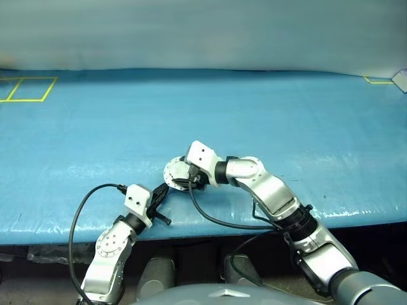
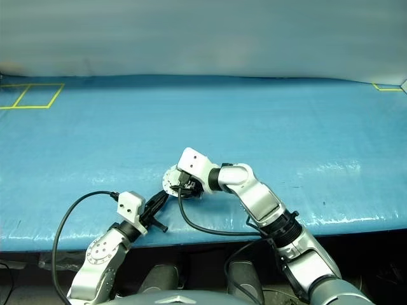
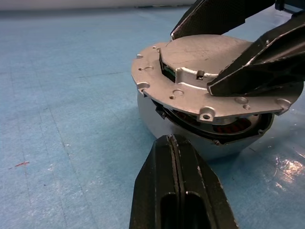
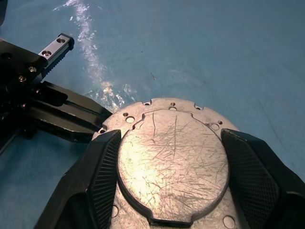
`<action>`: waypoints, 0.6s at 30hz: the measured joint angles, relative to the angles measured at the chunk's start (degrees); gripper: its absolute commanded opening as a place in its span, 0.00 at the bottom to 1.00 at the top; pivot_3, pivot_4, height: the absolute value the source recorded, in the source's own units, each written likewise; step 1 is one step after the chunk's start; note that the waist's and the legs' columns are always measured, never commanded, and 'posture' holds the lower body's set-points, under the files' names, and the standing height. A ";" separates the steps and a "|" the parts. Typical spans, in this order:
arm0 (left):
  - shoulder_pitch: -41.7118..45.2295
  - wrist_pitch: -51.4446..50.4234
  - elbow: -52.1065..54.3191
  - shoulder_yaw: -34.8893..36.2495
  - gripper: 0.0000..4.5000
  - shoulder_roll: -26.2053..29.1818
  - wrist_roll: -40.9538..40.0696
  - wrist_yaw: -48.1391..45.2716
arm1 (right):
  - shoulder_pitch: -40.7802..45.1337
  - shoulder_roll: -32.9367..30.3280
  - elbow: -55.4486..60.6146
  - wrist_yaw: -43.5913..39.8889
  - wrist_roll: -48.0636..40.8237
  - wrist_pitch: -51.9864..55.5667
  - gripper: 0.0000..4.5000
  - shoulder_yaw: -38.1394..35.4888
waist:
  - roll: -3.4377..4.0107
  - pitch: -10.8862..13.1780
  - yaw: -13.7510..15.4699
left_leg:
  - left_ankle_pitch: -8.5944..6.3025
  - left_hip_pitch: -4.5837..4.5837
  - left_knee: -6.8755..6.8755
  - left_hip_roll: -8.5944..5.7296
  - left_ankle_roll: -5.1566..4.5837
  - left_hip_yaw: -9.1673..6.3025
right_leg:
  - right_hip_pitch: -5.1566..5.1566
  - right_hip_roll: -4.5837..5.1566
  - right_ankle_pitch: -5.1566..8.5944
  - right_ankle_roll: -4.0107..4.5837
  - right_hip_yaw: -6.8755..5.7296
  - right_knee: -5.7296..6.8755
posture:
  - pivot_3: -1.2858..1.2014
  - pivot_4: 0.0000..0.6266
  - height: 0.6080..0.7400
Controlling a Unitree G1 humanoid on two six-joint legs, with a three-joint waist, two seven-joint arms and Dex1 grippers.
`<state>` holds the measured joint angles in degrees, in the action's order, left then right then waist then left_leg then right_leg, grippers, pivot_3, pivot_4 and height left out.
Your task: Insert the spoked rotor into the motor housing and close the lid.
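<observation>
Silvery-grey lid (image 4: pixel 174 162): you have it clamped between your right gripper (image 4: pixel 171 176) jaws, one black finger (image 4: pixel 97 181) on each side of its raised centre. It sits tilted on the motor housing (image 3: pixel 209 138), one edge lifted so the copper-brown windings show in the gap. Housing rests on the blue desk (image 1: pixel 286 114) near its front edge. Your left gripper (image 3: pixel 174 143) has jaws pressed together, empty, tips just beside the housing wall.
</observation>
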<state>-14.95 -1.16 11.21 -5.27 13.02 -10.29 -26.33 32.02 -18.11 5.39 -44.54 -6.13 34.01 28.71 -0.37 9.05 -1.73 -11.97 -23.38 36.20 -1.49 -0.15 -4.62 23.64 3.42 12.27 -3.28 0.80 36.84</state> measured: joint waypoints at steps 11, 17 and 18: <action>-0.11 -0.02 0.00 -0.29 0.00 -0.47 0.00 0.00 | 2.87 0.08 -8.65 -5.30 1.10 -6.06 0.67 -0.14 | 0.00 0.00 0.14 | 0.00 -0.01 0.00 -0.01 0.00 0.01 | -0.01 0.02 -0.08 0.10 0.00 0.00 | 0.52 0.24 1.00; -0.12 -0.02 0.00 -0.31 0.00 -0.48 0.00 0.00 | 2.95 0.77 -11.20 -6.46 1.15 -7.54 0.67 -0.74 | 0.00 0.00 0.15 | 0.00 0.00 0.00 -0.01 0.00 0.01 | -0.02 0.02 -0.09 0.13 0.00 0.00 | 0.52 0.24 1.00; -0.12 -0.02 0.00 -0.30 0.00 -0.48 0.00 0.00 | 2.95 0.74 -11.36 -6.63 1.15 -7.64 0.67 -0.78 | 0.00 0.00 0.14 | 0.00 0.00 0.00 -0.01 0.00 0.02 | -0.01 0.02 -0.09 0.13 0.00 0.00 | 0.52 0.24 1.00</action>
<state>-15.08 -1.18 11.22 -5.57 12.54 -10.29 -26.34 34.97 -17.37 -5.97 -51.17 -4.98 26.37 27.93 -0.37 9.05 -1.59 -11.97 -23.38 36.20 -1.49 -0.15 -4.61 23.63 3.43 12.17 -3.16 0.80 36.84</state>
